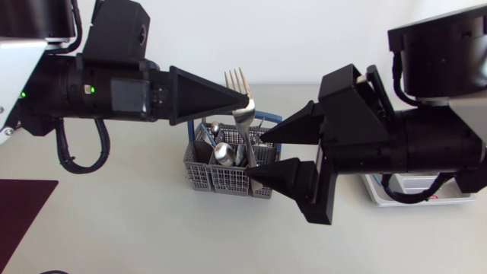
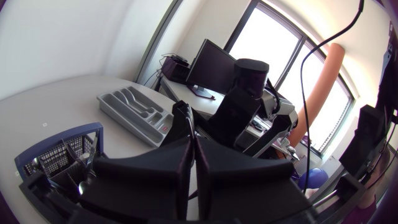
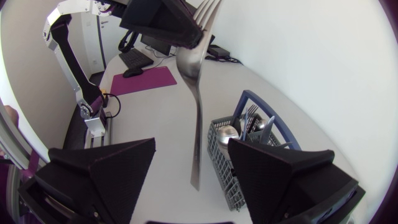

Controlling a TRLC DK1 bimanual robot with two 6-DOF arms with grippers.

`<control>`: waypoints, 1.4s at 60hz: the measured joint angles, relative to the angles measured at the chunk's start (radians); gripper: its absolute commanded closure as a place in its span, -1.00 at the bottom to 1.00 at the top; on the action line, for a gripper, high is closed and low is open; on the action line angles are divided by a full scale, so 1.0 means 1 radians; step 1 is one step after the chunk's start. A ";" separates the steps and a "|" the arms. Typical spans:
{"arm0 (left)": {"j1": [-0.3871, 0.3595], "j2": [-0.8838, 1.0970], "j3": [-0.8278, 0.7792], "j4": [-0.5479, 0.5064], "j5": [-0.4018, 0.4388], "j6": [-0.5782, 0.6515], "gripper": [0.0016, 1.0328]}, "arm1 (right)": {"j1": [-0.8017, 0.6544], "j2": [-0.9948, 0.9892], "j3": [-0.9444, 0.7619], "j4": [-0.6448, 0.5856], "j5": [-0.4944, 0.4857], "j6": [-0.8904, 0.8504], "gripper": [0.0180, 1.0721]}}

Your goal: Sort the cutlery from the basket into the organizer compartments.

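My left gripper [image 1: 245, 101] pinches the fork [image 1: 242, 114], seemingly at its head, tines up; the handle hangs between the spread fingers of my right gripper [image 1: 255, 157].

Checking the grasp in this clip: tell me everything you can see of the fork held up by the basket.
The fork is shiny silver metal in one piece, with four tines, a curved neck and a long slim handle. It hangs roughly upright, tines up and handle down. The left tool is shut on it just below the tines. Its handle hangs between the open fingers of the right tool, touching neither, with its end free in the air close by the grey basket.
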 measured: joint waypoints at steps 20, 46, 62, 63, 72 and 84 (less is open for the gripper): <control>0.000 0.024 0.006 -0.003 0.036 -0.022 0.94 | 0.000 0.035 0.009 0.047 -0.026 0.000 0.03; 0.002 0.024 0.007 -0.003 0.058 -0.033 0.94 | -0.012 0.074 0.011 0.064 -0.050 0.000 0.89; 0.023 0.026 0.007 -0.001 0.064 -0.040 0.41 | -0.012 0.074 0.011 0.058 -0.051 0.004 0.89; 0.027 0.026 0.007 0.001 0.066 -0.040 0.31 | -0.013 0.074 0.012 0.056 -0.050 0.004 0.89; 0.108 0.039 0.036 0.050 0.061 -0.078 -0.07 | -0.025 0.067 0.013 0.002 -0.040 0.004 0.89; 0.264 0.063 0.145 0.085 0.013 -0.099 -0.11 | -0.086 0.002 0.013 -0.053 -0.016 0.003 0.89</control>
